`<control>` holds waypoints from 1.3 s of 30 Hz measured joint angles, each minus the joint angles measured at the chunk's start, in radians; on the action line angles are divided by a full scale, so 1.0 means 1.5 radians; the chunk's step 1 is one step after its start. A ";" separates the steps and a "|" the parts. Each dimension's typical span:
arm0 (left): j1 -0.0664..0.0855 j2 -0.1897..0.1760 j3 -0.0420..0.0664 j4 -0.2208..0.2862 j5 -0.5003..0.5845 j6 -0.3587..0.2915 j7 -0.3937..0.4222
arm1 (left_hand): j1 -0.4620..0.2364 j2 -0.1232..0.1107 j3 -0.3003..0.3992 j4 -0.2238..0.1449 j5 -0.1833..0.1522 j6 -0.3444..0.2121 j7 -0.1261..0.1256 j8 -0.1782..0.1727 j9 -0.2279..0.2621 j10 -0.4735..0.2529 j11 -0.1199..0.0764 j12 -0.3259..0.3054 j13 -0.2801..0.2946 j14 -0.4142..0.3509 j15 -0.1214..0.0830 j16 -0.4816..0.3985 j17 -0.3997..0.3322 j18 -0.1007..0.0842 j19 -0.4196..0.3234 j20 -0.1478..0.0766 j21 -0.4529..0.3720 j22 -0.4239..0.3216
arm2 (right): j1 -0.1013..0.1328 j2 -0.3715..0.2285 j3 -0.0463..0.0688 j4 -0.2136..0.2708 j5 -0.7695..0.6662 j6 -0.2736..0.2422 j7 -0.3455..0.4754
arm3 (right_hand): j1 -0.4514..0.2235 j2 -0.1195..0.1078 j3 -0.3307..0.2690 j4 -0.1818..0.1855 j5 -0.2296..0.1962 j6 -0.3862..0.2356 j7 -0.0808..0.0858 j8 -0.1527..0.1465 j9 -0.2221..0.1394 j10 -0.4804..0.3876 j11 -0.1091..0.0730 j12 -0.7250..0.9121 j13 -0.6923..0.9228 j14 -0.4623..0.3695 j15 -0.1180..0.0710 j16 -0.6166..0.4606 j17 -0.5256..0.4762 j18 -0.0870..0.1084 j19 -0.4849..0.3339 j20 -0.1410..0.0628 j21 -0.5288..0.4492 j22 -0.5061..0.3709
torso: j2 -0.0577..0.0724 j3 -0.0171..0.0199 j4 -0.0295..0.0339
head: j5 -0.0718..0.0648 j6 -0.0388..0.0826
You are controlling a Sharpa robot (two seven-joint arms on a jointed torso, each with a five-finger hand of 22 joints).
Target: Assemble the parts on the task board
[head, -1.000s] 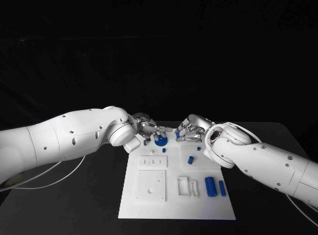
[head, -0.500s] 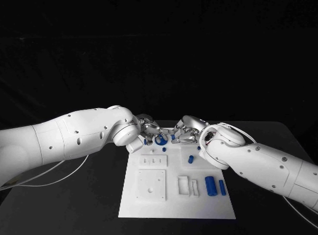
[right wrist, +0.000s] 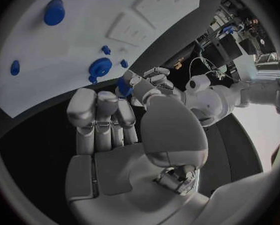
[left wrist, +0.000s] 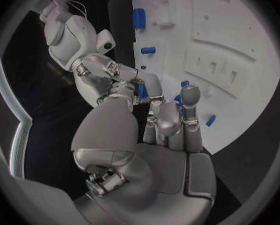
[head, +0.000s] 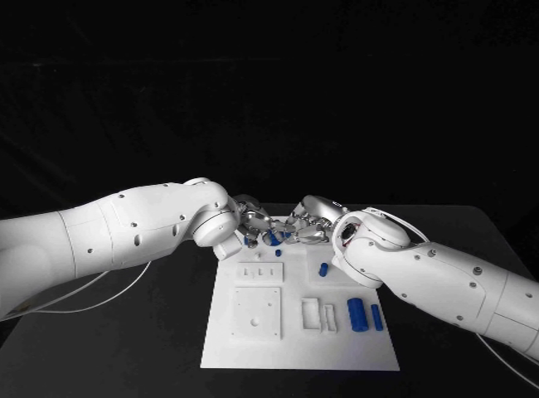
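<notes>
Both arms reach in over the far end of the white board (head: 299, 332). The left hand (head: 253, 222) and right hand (head: 308, 220) meet fingertip to fingertip, the right one pinching a small blue part (head: 274, 238).

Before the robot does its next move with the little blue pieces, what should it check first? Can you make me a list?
1. Is a blue part held in one of the hands? Ok: the left robot hand and right robot hand meet over the far end of the task board, with blue showing between their fingertips.
2. Which robot hand really grips it? The right one.
3. Is the round blue part lying free on the board? Ok.
4. Are the two long blue parts near the right edge out of the way? Ok, they lie far from both hands.
5. Is the board flat on the black table? Ok.
</notes>
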 measured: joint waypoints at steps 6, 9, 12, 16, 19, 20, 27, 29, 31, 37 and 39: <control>0.000 0.004 0.000 -0.004 -0.004 0.000 -0.003 | -0.002 0.017 -0.013 -0.018 0.000 0.000 0.000 0.005 -0.004 0.000 0.000 0.000 0.000 0.000 0.000 0.000 0.000 0.000 0.000 0.000 -0.012 0.013 | 0.000 0.002 -0.001 0.003 -0.004 0.004 -0.002 | 0.000 0.000 0.000 0.000 0.000 0.000 0.000 -0.002 0.000 0.000 0.000 0.000 0.000 0.001 0.001 0.000 0.000 0.000 0.000 0.000 0.000 0.000 | 0.000 -0.0005 0.0005 | 0.000 0.000; 0.000 0.004 0.000 -0.006 -0.005 0.000 -0.004 | -0.003 0.023 -0.016 -0.021 0.003 0.000 0.000 0.005 -0.005 0.000 0.000 -0.001 0.000 0.000 0.000 0.000 -0.002 0.000 0.001 -0.001 -0.016 0.017 | 0.000 0.002 -0.001 0.004 -0.006 0.006 -0.002 | 0.000 0.000 0.000 0.000 0.000 0.000 0.000 0.001 0.000 0.000 0.000 0.000 0.000 0.001 0.001 0.000 0.000 0.000 0.000 0.000 0.000 0.000 | 0.000 -0.0006 0.0005 | 0.000 0.000; 0.000 0.004 0.000 -0.009 -0.005 0.001 -0.005 | 0.003 0.028 -0.018 -0.029 0.016 0.000 0.000 0.005 -0.006 0.000 0.000 -0.005 0.000 0.000 0.000 -0.003 -0.005 0.000 0.001 -0.001 -0.021 0.019 | 0.000 0.002 -0.002 0.006 -0.007 0.007 -0.003 | -0.002 -0.002 -0.002 0.002 0.000 0.000 0.000 0.001 0.000 0.000 0.000 0.000 0.000 0.001 0.001 0.000 0.001 0.000 0.000 0.000 0.000 0.000 | 0.000 -0.0006 0.0008 | 0.000 0.000; 0.000 0.003 0.000 -0.010 -0.006 0.003 -0.007 | 0.000 0.031 -0.025 -0.036 0.019 -0.002 0.002 0.005 -0.009 0.000 0.000 -0.005 0.000 -0.001 0.001 -0.003 -0.005 0.000 0.004 0.001 -0.026 0.024 | 0.000 0.003 -0.002 0.008 -0.010 0.009 -0.003 | -0.002 -0.002 -0.002 0.002 0.003 0.000 0.000 0.001 0.000 0.000 0.000 0.000 0.000 0.001 0.001 0.000 0.001 0.000 0.000 0.000 0.000 0.000 | 0.001 -0.0005 0.0009 | 0.000 0.000; 0.000 0.004 0.000 -0.010 -0.006 0.007 -0.008 | 0.007 0.043 -0.029 -0.048 0.025 -0.002 0.002 0.005 -0.013 0.000 0.000 -0.005 0.000 -0.002 0.002 -0.003 -0.005 0.000 0.005 0.000 -0.032 0.033 | 0.000 0.004 -0.002 0.009 -0.012 0.009 -0.003 | -0.002 -0.002 -0.002 0.002 0.003 0.000 0.000 0.001 0.000 0.000 0.000 0.000 0.000 0.001 0.001 0.000 0.001 0.000 0.000 0.000 0.000 0.000 | 0.001 -0.0006 0.0008 | 0.000 -0.001; 0.000 0.004 0.000 -0.010 -0.006 0.008 -0.008 | 0.007 0.043 -0.030 -0.052 0.025 -0.002 0.002 0.005 -0.014 0.000 0.000 -0.005 0.001 -0.002 0.002 -0.003 -0.005 0.000 0.006 -0.001 -0.032 0.035 | 0.000 0.004 -0.002 0.009 -0.012 0.009 -0.003 | -0.002 -0.002 -0.002 0.002 0.003 0.000 0.000 0.001 0.000 0.000 0.000 0.000 0.000 0.001 0.001 0.000 0.001 0.000 0.000 0.000 0.000 0.000 | 0.001 -0.0005 0.0008 | 0.000 -0.001; 0.000 0.006 0.000 -0.011 -0.006 0.021 -0.010 | 0.009 0.053 -0.040 -0.067 0.026 -0.002 0.002 0.005 -0.018 0.000 0.000 -0.008 0.001 -0.002 0.002 -0.003 -0.009 0.000 0.006 -0.001 -0.048 0.046 | 0.000 0.006 -0.002 0.009 -0.014 0.010 -0.005 | -0.003 -0.004 -0.003 0.001 0.003 0.000 0.000 0.001 0.000 0.000 0.000 0.000 0.000 0.001 0.001 -0.002 0.001 0.000 0.000 0.000 0.000 0.000 | 0.001 -0.0001 0.0005 | 0.001 0.001; 0.000 0.006 0.000 -0.012 -0.006 0.024 -0.010 | 0.009 0.053 -0.040 -0.067 0.026 -0.002 0.002 0.005 -0.018 0.000 0.000 -0.008 0.001 -0.002 0.002 -0.003 -0.009 0.000 0.006 -0.001 -0.048 0.047 | 0.000 0.006 -0.002 0.009 -0.015 0.011 -0.005 | -0.002 -0.005 -0.003 0.001 0.003 0.000 0.000 0.001 0.000 0.000 0.000 0.000 0.000 0.001 0.001 -0.002 0.001 0.000 0.000 0.000 0.000 0.000 | 0.001 -0.0001 0.0006 | 0.001 0.001; 0.000 0.005 0.000 -0.012 -0.006 0.027 -0.010 | 0.009 0.053 -0.040 -0.067 0.026 -0.002 0.002 0.005 -0.019 0.000 0.000 -0.008 0.002 -0.002 0.002 -0.003 -0.009 0.000 0.006 -0.001 -0.048 0.048 | 0.000 0.007 -0.002 0.009 -0.015 0.012 -0.005 | -0.002 -0.005 -0.003 0.001 0.003 0.000 0.000 0.001 0.000 0.000 0.000 0.000 0.000 0.001 0.001 -0.002 0.001 0.000 0.000 0.000 0.000 0.000 | 0.001 -0.0001 0.0005 | 0.002 0.002; 0.000 0.005 0.000 -0.012 -0.006 0.030 -0.010 | 0.025 0.068 -0.037 -0.083 0.035 -0.002 0.002 0.002 -0.023 0.000 0.000 -0.013 0.002 -0.004 0.004 -0.009 -0.017 0.000 0.006 -0.001 -0.059 0.053 | 0.000 0.007 -0.002 0.009 -0.016 0.015 -0.006 | -0.001 -0.006 -0.003 0.001 0.003 0.000 0.000 0.001 0.000 0.000 0.000 0.000 0.000 0.001 0.001 -0.002 0.001 0.000 0.000 0.000 0.000 0.000 | 0.001 -0.0001 -0.0001 | 0.002 0.002; 0.000 0.005 0.000 -0.011 -0.006 0.030 -0.010 | 0.032 0.077 -0.032 -0.087 0.055 -0.003 0.002 0.001 -0.025 0.000 0.000 -0.013 0.002 -0.004 0.004 -0.009 -0.019 0.000 0.006 -0.001 -0.062 0.054 | 0.000 0.007 -0.002 0.009 -0.016 0.016 -0.007 | -0.002 -0.007 -0.003 0.001 0.005 0.000 0.000 0.000 0.000 0.000 0.000 0.000 0.000 0.001 0.001 -0.002 0.001 0.000 0.000 0.000 0.000 0.000 | 0.001 -0.0003 -0.0003 | 0.002 0.002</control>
